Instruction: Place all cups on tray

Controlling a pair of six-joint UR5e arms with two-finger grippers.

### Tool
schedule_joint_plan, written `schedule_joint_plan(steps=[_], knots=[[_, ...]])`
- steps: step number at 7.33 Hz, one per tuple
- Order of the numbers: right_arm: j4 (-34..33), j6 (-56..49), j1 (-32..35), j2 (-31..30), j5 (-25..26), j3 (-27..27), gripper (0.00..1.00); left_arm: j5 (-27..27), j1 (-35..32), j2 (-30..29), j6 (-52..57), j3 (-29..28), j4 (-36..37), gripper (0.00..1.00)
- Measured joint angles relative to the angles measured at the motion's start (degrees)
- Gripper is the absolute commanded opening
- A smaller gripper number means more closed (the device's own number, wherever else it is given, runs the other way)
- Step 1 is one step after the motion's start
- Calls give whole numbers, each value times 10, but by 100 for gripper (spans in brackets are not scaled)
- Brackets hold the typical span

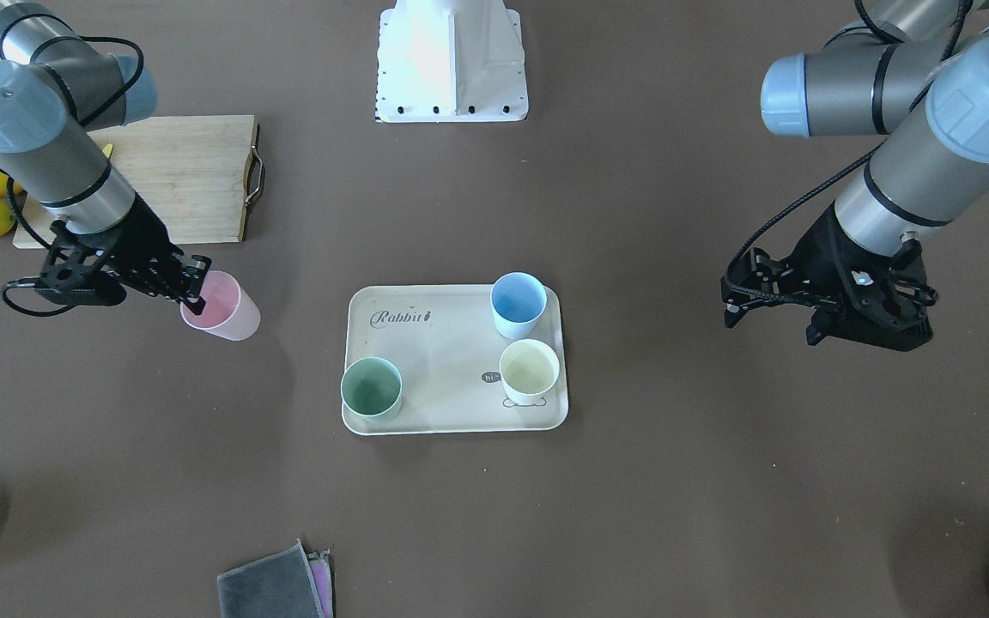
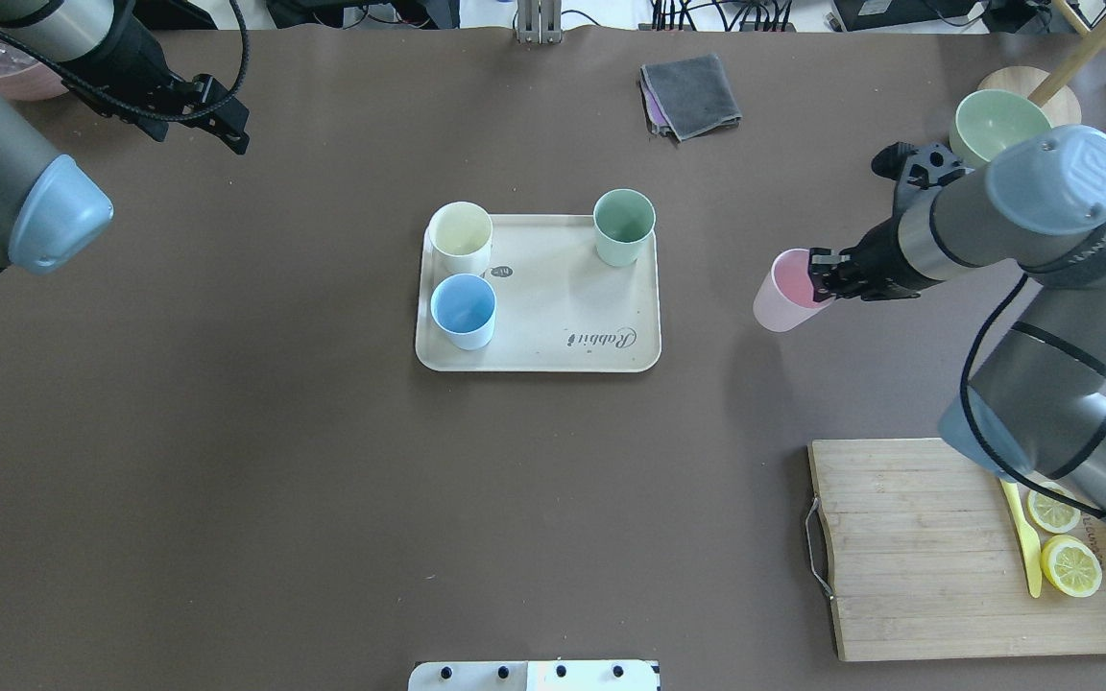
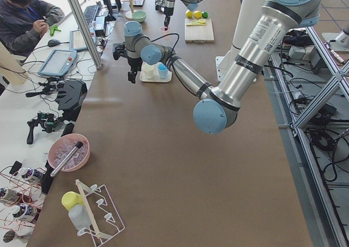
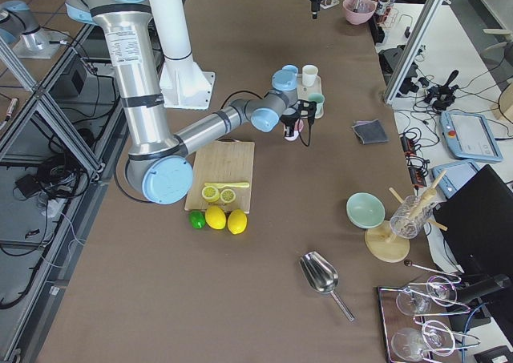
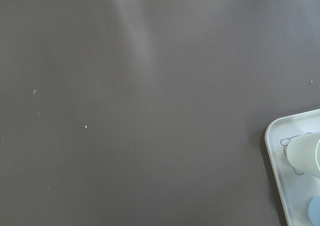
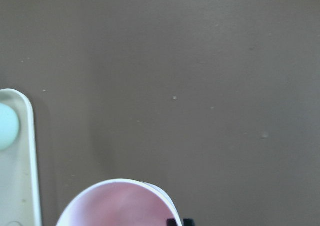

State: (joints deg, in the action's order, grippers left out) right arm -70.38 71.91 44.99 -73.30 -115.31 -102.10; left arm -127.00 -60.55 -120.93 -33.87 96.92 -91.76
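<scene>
Cups (image 1: 518,305): 3 on tray (image 1: 443,360), 1 off.

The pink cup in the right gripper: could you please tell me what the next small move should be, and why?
Probably carry the pink cup sideways toward the tray, aiming for the bare area by the Rabbit lettering. The right gripper pinches its rim and it is off the tray, while the green cup, blue cup and cream-yellow cup already stand on it.
</scene>
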Motion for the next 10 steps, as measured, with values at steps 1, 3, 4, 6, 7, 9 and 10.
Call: schedule_joint_plan(steps=[1, 3, 4, 6, 7, 9, 10], knots=[[-65, 36, -31, 59, 28, 2, 0, 0, 0, 0, 0, -1, 0, 97], [-131, 85, -83, 141, 77, 21, 0, 0, 0, 0, 1, -4, -2, 97], [-138, 95, -95, 169, 92, 44, 38, 0, 1, 0, 1, -5, -3, 97], [-137, 96, -101, 194, 107, 75, 100, 0, 1, 0, 1, -6, -3, 97], [-137, 94, -102, 196, 111, 77, 100, 0, 1, 0, 1, -6, -3, 97], [-139, 88, -96, 196, 112, 62, 100, -1, 1, 0, 1, -6, -3, 97], [-141, 77, -81, 194, 102, 49, 100, -2, 0, 0, 1, -6, -1, 97]])
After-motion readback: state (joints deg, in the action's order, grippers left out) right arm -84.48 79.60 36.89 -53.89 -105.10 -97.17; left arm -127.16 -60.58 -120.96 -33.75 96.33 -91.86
